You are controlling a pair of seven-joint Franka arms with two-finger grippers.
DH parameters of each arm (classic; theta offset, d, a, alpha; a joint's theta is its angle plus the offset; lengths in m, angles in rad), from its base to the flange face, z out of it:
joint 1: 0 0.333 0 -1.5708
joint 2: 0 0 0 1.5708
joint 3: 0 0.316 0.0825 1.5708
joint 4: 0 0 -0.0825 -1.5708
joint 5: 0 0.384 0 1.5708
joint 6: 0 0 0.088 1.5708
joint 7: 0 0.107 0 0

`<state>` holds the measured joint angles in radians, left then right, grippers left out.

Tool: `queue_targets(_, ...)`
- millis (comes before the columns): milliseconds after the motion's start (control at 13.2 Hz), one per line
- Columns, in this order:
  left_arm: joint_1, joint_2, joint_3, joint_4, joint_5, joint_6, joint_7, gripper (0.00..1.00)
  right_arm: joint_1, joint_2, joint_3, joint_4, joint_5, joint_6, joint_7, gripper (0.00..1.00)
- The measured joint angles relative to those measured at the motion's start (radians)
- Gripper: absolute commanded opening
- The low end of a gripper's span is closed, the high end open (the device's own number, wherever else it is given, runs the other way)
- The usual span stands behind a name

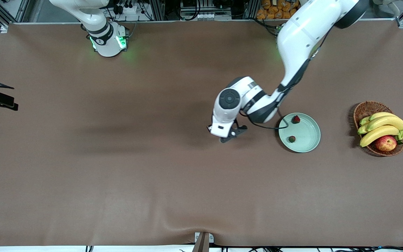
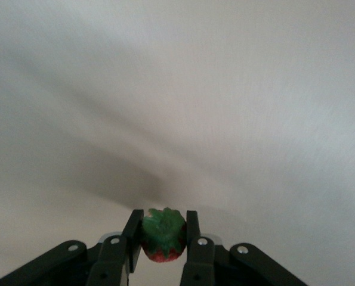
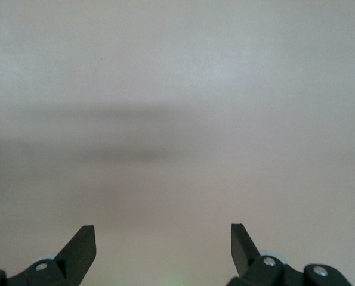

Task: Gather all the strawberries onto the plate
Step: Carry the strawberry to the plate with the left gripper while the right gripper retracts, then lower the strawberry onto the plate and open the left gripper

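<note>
from the front view, two strawberries lie in the pale mint-green plate (image 1: 304, 134): one strawberry (image 1: 296, 119) near the rim toward the robots' bases, the second strawberry (image 1: 292, 139) nearer the front camera, close to the rim on the side toward the right arm's end of the table; both are tiny red berries with dark tops, well apart from each other. the plate sits on the brown table (image 1: 117, 168), with a wicker basket (image 1: 366, 110) of bananas (image 1: 381, 127) and an apple (image 1: 386, 143) well apart from it toward the left arm's end. the left arm comes down from its base, elbows over the plate's edge and bends its wrist down, so the left gripper (image 1: 227, 135) sits low at the table just beside the plate, toward the right arm's end; its fingertips are hidden under the wrist here. of the right arm the gripper shows at the left edge; it waits. in the left wrist view, the left gripper (image 2: 163, 233) is clamped on a third strawberry (image 2: 163, 238), leafy green top facing the camera, red flesh showing below, a black finger (image 2: 131, 229) pressed on each side. in the right wrist view, the right gripper (image 3: 163, 241) stands wide apart with nothing between its fingers, over bare table.
</note>
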<state>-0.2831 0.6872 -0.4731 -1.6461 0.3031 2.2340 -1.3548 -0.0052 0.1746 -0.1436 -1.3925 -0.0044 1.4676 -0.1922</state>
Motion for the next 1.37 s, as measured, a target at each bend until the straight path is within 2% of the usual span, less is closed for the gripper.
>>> queue_targets(152, 0.099, -0.102, -0.046, 0.001, 0.0, -0.115, 0.066, 0.0, 0.006, -0.01, 0.007, 0.009, 0.015, -0.036, 0.026, 1.0)
queue_targets(304, 0.249, -0.175, -0.128, -0.002, -0.007, -0.255, 0.19, 0.0, 0.013, -0.017, 0.01, 0.012, 0.032, -0.061, 0.074, 1.0)
queue_targets(532, 0.593, -0.208, -0.309, -0.043, -0.017, -0.379, 0.438, 0.0, 0.024, -0.025, 0.01, 0.015, 0.04, -0.122, 0.095, 1.0)
queue_targets(608, 0.698, -0.208, -0.35, -0.073, -0.017, -0.383, 0.522, 0.0, 0.026, -0.028, 0.01, 0.015, 0.044, -0.135, 0.099, 1.0)
queue_targets(760, 0.829, -0.203, -0.37, -0.139, -0.017, -0.362, 0.68, 0.0, 0.029, -0.034, 0.01, 0.015, 0.045, -0.138, 0.101, 1.0)
queue_targets(912, 0.89, -0.182, -0.37, -0.223, 0.025, -0.26, 0.75, 0.0, 0.028, -0.035, 0.008, 0.015, 0.044, -0.138, 0.101, 1.0)
queue_targets(1064, 0.911, -0.14, -0.369, -0.305, 0.123, -0.147, 0.753, 0.0, 0.028, -0.036, 0.004, 0.015, 0.044, -0.138, 0.101, 1.0)
queue_targets(1140, 0.918, -0.115, -0.369, -0.326, 0.155, -0.113, 0.753, 0.1, 0.027, -0.036, 0.004, 0.015, 0.044, -0.138, 0.101, 1.0)
queue_targets(1216, 0.926, -0.091, -0.368, -0.334, 0.183, -0.094, 0.753, 0.68, 0.028, -0.036, 0.004, 0.016, 0.043, -0.138, 0.101, 1.0)
queue_targets(1292, 0.934, -0.072, -0.368, -0.334, 0.207, -0.081, 0.753, 1.0, 0.028, -0.038, 0.003, 0.016, 0.043, -0.138, 0.101, 1.0)
queue_targets(1368, 0.941, -0.063, -0.369, -0.333, 0.222, -0.074, 0.753, 1.0, 0.027, -0.041, 0.003, 0.017, 0.043, -0.138, 0.101, 1.0)
